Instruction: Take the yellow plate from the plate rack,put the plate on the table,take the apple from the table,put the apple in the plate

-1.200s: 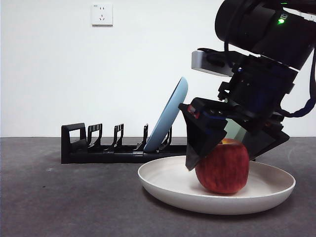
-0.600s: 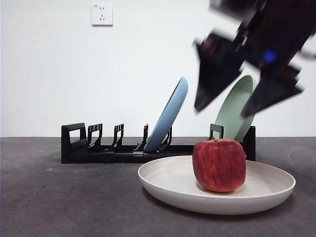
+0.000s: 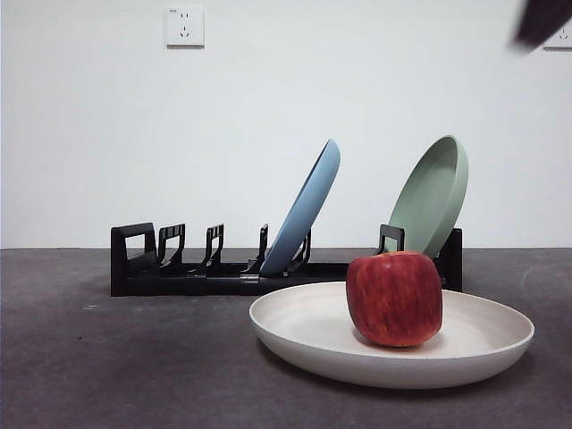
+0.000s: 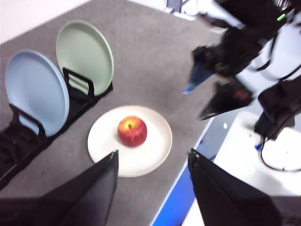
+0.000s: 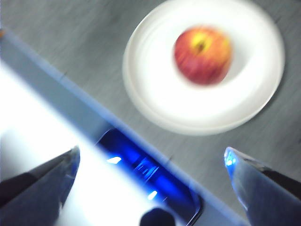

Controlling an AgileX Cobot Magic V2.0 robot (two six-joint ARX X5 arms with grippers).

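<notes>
Both of my grippers stand spread and hold nothing. My right gripper point(image 5: 150, 165) hangs high above the table's edge with its jaws wide apart, looking down on the apple and plate; the left wrist view shows it blurred point(image 4: 214, 92), well clear of the plate. My left gripper point(image 4: 153, 165) is raised too, jaws parted, with the plate showing between them far below.

The yellow plate point(image 3: 313, 335) lies flat on the table point(image 3: 107, 357), just in front of the plate rack point(image 3: 197, 277). The apple point(image 3: 394, 298) sits upright inside it, a little off its middle, touching nothing but the plate. A blue plate point(image 3: 308, 206) and a pale green plate point(image 3: 433, 192) lean in the rack's slots.

As I judge it, every step is done: nothing remains but parking my arms.
</notes>
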